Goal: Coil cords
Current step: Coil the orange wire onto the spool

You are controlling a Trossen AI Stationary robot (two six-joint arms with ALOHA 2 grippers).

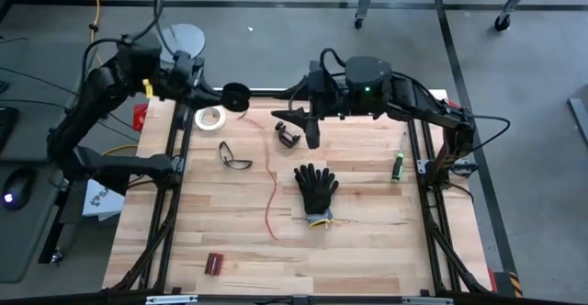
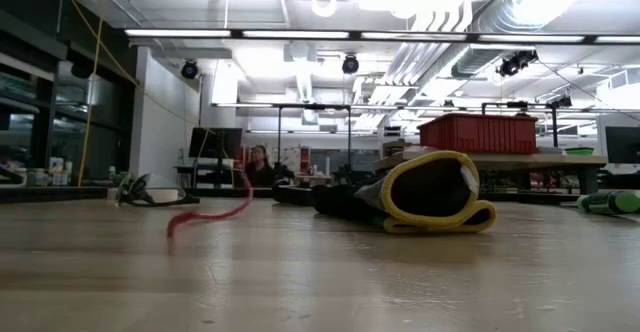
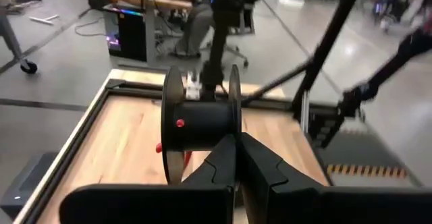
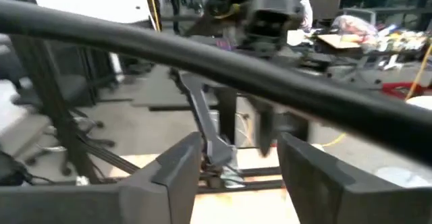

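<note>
A small black round spool (image 1: 236,95) is held over the table's far edge by my left gripper (image 1: 223,94), which is shut on it. It also shows in the left wrist view (image 3: 199,126), with a spot of red cord on its core. The thin red cord (image 1: 271,195) runs from below the spool toward the near side. Its length lies slack on the wood and also shows in the low view (image 2: 210,215). My right gripper (image 1: 292,119) is open and empty to the right of the spool, pointing toward the left arm. Its fingers show apart in the right wrist view (image 4: 239,177). My left gripper pinches the rim of one of the spool's two flanges (image 3: 233,126) between its two fingers. The fingers come level from the table's left side. The spool is lifted clear of the table with its axis level, and the cord trails slack from it down to the wood.
A black glove with a yellow cuff (image 1: 315,190) lies mid-table. Also on the table are safety glasses (image 1: 234,156), a white tape ring (image 1: 210,118), a black clamp (image 1: 288,137), a green-handled screwdriver (image 1: 398,163) at right and a small red block (image 1: 214,264) near the front.
</note>
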